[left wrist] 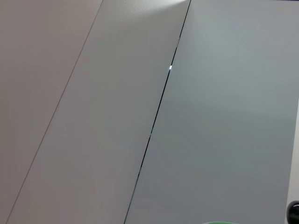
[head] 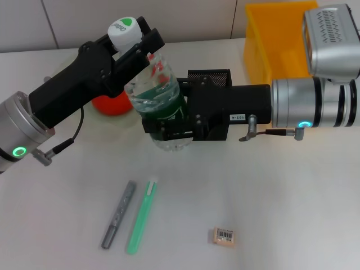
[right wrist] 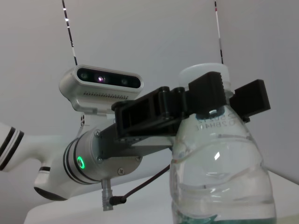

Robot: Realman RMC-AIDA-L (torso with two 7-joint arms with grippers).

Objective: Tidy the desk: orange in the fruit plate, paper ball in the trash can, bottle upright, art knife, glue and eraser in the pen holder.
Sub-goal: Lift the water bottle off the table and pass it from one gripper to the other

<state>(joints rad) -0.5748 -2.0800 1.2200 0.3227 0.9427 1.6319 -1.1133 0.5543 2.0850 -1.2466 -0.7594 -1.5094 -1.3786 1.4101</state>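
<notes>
The clear bottle (head: pixel 159 93) with its green label stands nearly upright above the table, white cap (head: pixel 124 30) on top. My left gripper (head: pixel 132 42) reaches in from the left and is shut on its neck just below the cap, as the right wrist view shows at the left gripper (right wrist: pixel 229 95) and bottle (right wrist: pixel 219 158). My right gripper (head: pixel 166 126) comes from the right, shut around the bottle's lower body. The orange (head: pixel 109 104) sits behind my left arm. The grey art knife (head: pixel 118 215), green glue (head: pixel 140 216) and eraser (head: pixel 224 236) lie on the near table. The fruit plate is partly in view under the orange; the paper ball is out of view.
The black mesh pen holder (head: pixel 209 75) stands behind my right gripper. The yellow trash can (head: pixel 275 42) is at the back right, partly behind my right arm. The left wrist view shows mostly wall panels.
</notes>
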